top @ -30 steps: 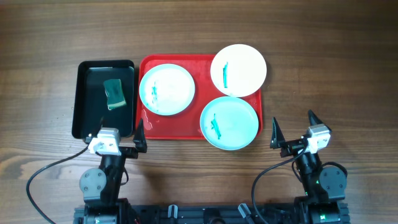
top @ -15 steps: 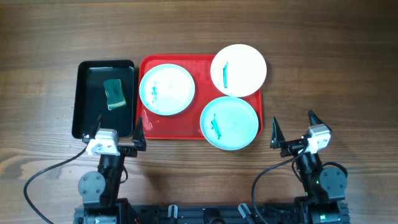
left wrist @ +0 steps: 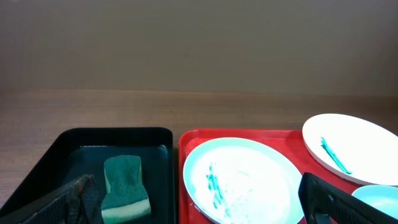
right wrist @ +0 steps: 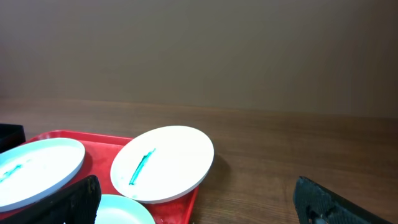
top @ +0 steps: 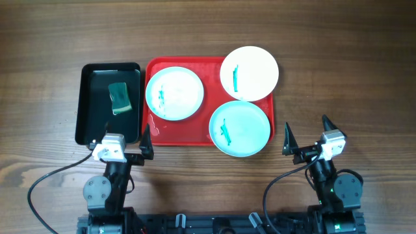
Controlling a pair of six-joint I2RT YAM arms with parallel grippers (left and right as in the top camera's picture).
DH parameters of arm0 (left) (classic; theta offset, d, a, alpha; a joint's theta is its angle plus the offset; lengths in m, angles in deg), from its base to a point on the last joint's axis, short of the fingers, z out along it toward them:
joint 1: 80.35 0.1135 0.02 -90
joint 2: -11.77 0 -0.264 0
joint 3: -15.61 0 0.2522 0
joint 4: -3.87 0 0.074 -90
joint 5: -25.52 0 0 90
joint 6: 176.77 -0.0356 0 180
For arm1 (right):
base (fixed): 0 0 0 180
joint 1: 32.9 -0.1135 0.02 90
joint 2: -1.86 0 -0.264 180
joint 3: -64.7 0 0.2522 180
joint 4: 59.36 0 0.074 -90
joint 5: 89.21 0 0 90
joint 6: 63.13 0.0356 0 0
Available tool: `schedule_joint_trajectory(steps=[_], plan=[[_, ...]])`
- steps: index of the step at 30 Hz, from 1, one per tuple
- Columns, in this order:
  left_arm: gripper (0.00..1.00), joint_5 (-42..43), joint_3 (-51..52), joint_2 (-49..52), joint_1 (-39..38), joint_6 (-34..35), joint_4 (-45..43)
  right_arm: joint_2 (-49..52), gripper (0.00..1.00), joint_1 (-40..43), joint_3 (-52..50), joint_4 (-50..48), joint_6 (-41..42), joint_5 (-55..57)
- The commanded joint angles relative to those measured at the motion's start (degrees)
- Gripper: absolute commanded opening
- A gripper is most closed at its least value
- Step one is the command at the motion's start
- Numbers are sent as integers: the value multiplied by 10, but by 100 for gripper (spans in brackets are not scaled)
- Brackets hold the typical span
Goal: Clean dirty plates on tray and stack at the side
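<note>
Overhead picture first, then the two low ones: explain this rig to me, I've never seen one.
The overhead view looks down on a wooden table. At its near edge stand two robot arms, the left arm and the right arm; each ends in two-finger jaws, both open, holding nothing. The two low pictures come from cameras on their wrists. A red tray carries three smeared plates: the left turquoise plate, the near turquoise plate and the white plate. Beside it, a black tray holds a green sponge.
</note>
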State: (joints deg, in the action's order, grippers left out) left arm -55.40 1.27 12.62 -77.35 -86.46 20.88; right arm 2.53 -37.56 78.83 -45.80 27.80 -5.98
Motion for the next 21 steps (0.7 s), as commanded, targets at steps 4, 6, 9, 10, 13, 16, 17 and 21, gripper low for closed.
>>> schedule_joint_trajectory(steps=[4,6,9,10,13,16,17,21], plan=[[100,1,3,-4,-3,5,3,-4,100,2,0,-1,-8,9],[100,1,3,-4,-3,5,3,-4,100,2,0,-7,-9,9],[100,3,3,-4,-3,5,-7,-4,100,2,0,-21,-9,-5],[100,3,2,-4,-3,5,-16,-4,100,2,2,-21,-9,-23],[100,28,-24,-2,-2,6,-7,14,100,2,21,-20,-7,-76],[100,31,-82,23,-2,5,49,61,100,2,61,-19,-7,-103],[100,28,-119,46,-2,-2,82,92,100,2,86,-18,-7,-113],[100,18,-249,152,-2,-1,172,234,100,2,206,17,12,-131]])
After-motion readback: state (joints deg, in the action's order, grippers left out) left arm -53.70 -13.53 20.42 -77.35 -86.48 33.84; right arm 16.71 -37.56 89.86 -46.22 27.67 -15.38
